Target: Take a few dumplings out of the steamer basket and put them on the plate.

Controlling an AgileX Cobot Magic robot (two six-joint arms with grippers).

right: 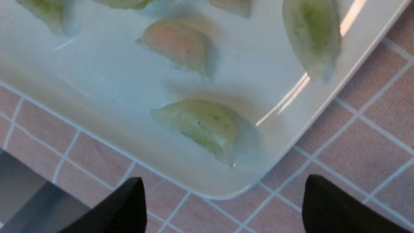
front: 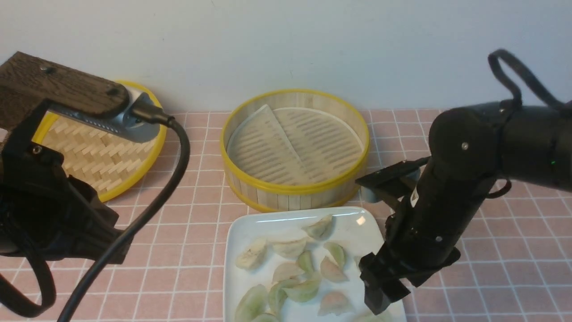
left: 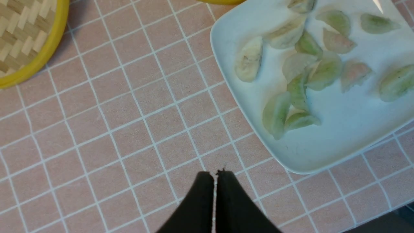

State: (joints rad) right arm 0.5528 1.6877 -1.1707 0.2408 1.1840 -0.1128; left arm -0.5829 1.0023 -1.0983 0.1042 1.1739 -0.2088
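The steamer basket (front: 295, 147) stands at the back centre; only its pale slatted liner shows inside. The white plate (front: 250, 228) in front of it holds several dumplings (front: 308, 286), pale green, whitish and pinkish; they also show in the left wrist view (left: 307, 74). My right gripper (right: 223, 194) is open and empty, hovering over the plate's (right: 97, 97) near right corner, close to a green dumpling (right: 200, 124). In the front view it shows at the plate's right edge (front: 380, 295). My left gripper (left: 215, 176) is shut and empty above the tablecloth, left of the plate (left: 355, 129).
The flat woven yellow-rimmed lid (front: 89, 152) lies at the back left, partly behind my left arm; its edge shows in the left wrist view (left: 29, 38). A pink tiled tablecloth (front: 187, 214) covers the table. A pale wall stands behind.
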